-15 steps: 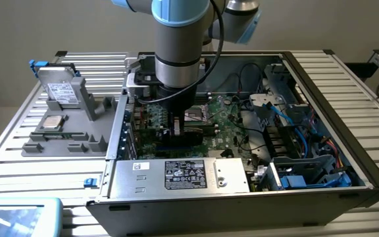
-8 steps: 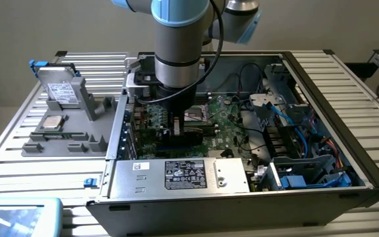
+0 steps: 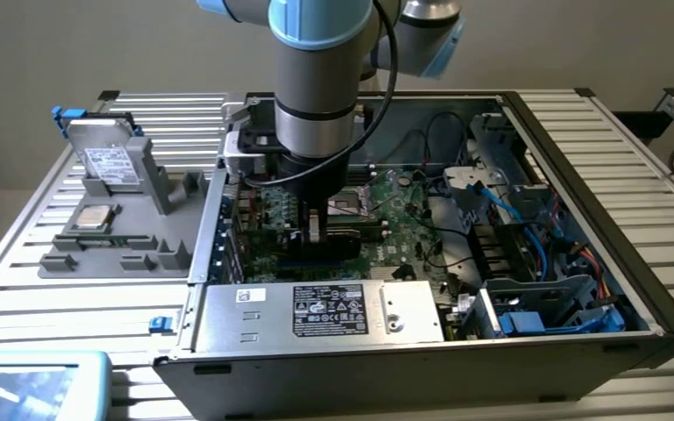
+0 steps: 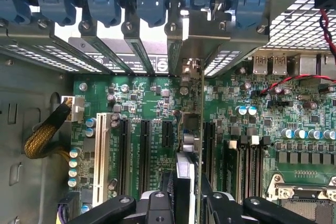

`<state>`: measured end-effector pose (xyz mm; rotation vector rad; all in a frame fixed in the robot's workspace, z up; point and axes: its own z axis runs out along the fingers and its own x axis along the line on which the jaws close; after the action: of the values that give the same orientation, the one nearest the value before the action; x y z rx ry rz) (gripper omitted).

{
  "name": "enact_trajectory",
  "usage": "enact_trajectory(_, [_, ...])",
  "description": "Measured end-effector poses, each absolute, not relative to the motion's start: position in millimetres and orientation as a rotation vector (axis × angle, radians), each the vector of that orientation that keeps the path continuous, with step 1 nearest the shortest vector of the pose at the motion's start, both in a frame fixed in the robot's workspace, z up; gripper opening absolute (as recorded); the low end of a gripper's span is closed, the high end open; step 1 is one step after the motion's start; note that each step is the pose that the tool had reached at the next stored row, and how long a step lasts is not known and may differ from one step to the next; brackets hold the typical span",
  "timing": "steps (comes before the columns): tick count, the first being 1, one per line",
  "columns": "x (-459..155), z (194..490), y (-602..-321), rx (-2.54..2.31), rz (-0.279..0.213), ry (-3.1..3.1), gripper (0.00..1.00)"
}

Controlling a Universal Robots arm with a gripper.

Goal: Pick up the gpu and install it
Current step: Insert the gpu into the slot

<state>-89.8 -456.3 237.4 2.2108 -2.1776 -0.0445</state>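
The gpu [image 4: 190, 145] is clamped edge-on in the gripper [image 4: 184, 195], its long axis aligned with the expansion slots [image 4: 144, 150] of the motherboard [image 4: 294, 124] directly beneath.

No wording can be read anywhere. The power supply [image 3: 313, 311], nearer the camera than the jaws, carries a black label [image 3: 327, 310] and a small white sticker [image 3: 249, 296]; the drive box [image 3: 112, 162], towards the exterior view's left, has a white label; all print is illegible.
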Motion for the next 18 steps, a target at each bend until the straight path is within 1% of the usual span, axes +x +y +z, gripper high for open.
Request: enact_trajectory(18, [-90.6,237.3,-459.1,2.221,-0.059,-2.184,0.29])
